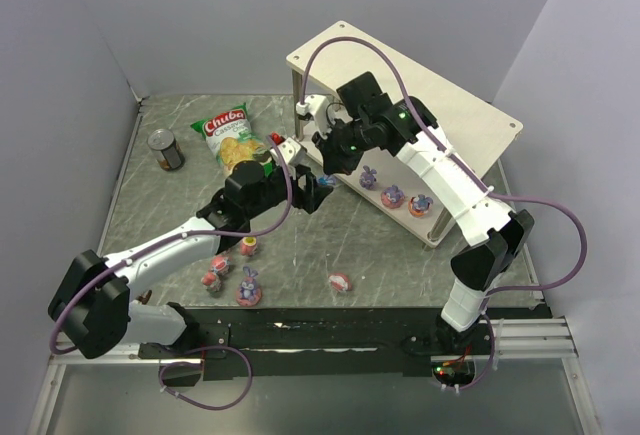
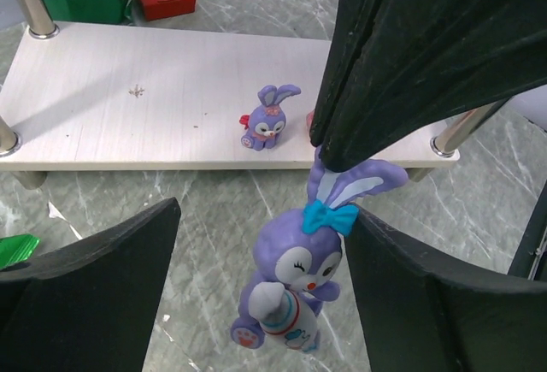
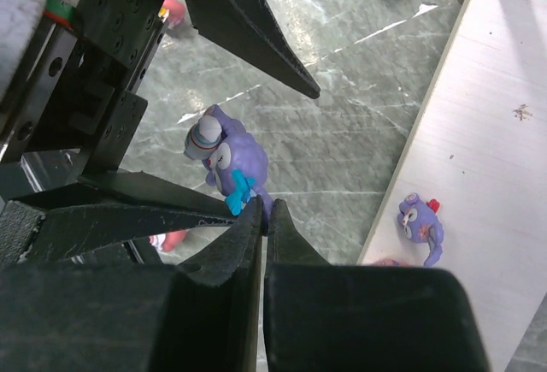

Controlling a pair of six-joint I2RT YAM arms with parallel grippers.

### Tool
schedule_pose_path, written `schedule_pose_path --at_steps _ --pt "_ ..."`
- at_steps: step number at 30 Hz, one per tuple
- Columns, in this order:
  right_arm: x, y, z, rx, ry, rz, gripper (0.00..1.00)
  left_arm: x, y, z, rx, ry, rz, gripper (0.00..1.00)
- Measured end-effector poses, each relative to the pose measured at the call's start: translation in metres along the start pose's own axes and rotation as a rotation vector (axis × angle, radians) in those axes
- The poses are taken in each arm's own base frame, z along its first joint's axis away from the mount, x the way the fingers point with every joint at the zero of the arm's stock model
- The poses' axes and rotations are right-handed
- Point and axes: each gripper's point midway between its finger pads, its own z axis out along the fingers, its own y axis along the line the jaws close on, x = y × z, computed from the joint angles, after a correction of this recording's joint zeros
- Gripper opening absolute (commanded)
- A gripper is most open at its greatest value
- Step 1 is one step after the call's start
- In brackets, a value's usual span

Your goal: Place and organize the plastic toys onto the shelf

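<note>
- Bunny toy [image 2: 295, 274]: I read lilac-purple, with a turquoise bow, pale inner ears and a white, blue and red striped item in its paw.
- Shelf [image 2: 154, 90]: pale, whitish wood grain.
- Bench [image 2: 214, 209]: grey-green marble pattern with white veins.
- Chip bag [image 1: 232, 138]: green on my overhead view.
- Left fingers [image 2: 85, 295]: black.

Tabletop [image 1: 400, 263]: grey-green marbled slab, centre of frame. Walls [image 1: 200, 15]: plain pale lavender panels, upper left, top, right. Rail [image 1: 535, 333]: silver aluminium extrusion, lower right. Light: even.
</note>
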Motion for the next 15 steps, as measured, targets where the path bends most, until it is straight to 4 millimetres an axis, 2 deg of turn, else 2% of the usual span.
schedule_pose_path --at_steps 5,8,9,11,12,15 --pt "0.0 0.0 0.0 0.005 0.0 -0.003 0.0 0.001 -0.002 0.001 0.011 0.004 -0.002 0.61" --pt "0.0 -0.001 0.0 0.009 0.001 -0.006 0.0 0.005 -0.006 0.002 0.033 0.017 -0.006 0.37" --pt "0.0 -0.002 0.0 0.012 0.0 -0.009 0.0 0.007 -0.008 0.003 0.043 0.021 -0.004 0.24" --pt "-0.001 -0.004 0.0 0.019 -0.002 -0.012 0.0 0.008 -0.013 0.005 0.064 0.026 0.001 0.15" --pt "-0.001 -0.004 0.0 0.023 0.0 -0.013 0.0 0.007 -0.014 0.005 0.068 0.026 0.001 0.07" --pt "0.0 -0.006 0.0 0.032 0.004 -0.009 0.01 0.008 -0.014 0.007 0.068 0.029 -0.004 0.01"
